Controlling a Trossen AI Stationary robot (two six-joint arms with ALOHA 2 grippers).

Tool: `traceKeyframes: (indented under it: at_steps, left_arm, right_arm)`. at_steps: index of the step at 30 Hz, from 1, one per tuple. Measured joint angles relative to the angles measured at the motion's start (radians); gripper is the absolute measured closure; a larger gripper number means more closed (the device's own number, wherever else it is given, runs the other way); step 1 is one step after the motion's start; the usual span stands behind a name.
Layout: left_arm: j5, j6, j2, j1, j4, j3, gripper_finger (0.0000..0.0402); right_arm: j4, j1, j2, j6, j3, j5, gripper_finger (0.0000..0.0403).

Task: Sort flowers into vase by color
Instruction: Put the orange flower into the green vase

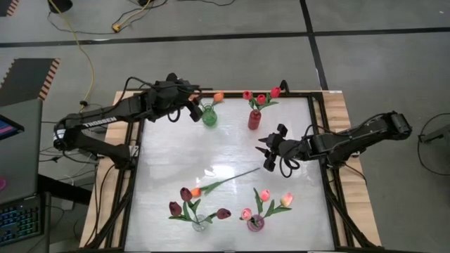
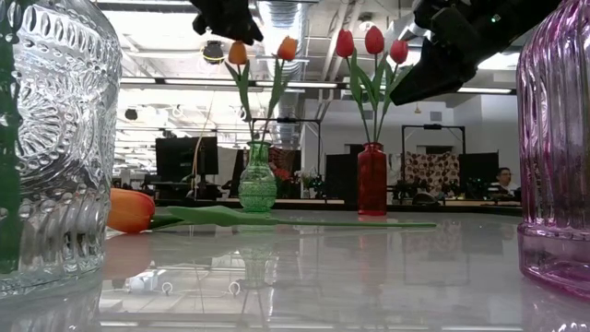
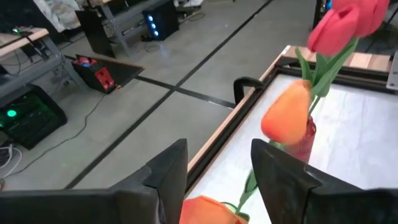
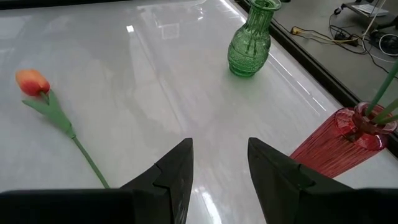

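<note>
Four vases are seen on the table (image 1: 162,169): a green vase (image 1: 209,116) and a red vase (image 1: 254,119) near the far edge, a clear vase (image 1: 199,223) and a pink vase (image 1: 255,223) at the near edge. Orange tulips (image 2: 287,48) are already stood in the green vase, red tulips (image 2: 372,41) in the red vase, maroon tulips (image 1: 185,194) in the clear one, pink tulips (image 1: 264,195) in the pink one. One loose orange tulip (image 1: 196,190) is left lying flat mid-table; its long axis runs diagonally, head toward the near-left corner beside the clear vase, stem tip (image 1: 257,169) pointing toward the right edge. The left gripper (image 1: 193,110) is held just above the green vase at the far-left corner, fingers partly open and still opening, nothing between them; an orange head is seen right below the fingers in the left wrist view, so a release there is judged just done. The right gripper (image 1: 268,151) is hovering over the table's right-centre, jaws partly apart and empty. The stem tip is lying near the right gripper, toward the near edge; the right arm is judged the nearer one for the pick. The stem is thin and flat on the glossy top, so a low pinch across it would be needed.
</note>
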Motion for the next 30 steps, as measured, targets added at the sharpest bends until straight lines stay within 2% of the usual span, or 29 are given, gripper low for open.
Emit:
traceKeyframes:
  at_steps: [6, 16, 24, 30]
  left_arm:
    - [0.001, 0.0, -0.057, 0.0, 0.0, 0.0, 0.0232]
    - [0.007, 0.064, -0.194, -0.056, -0.094, 0.0, 0.0232]
    - [0.029, -0.013, -0.296, -0.125, -0.301, -0.003, 0.0232]
    - [0.094, -0.091, -0.375, -0.182, -0.333, -0.104, 0.0232]
  right_arm:
    - [0.0, 0.0, 0.0, 0.0, 0.0, -0.016, 0.0226]
    - [0.003, 0.001, 0.02, -0.002, 0.001, -0.219, 0.0226]
    - [0.105, 0.022, 0.175, -0.056, 0.001, -0.243, 0.0226]
    - [0.256, 0.043, 0.298, -0.155, 0.001, -0.269, 0.0226]
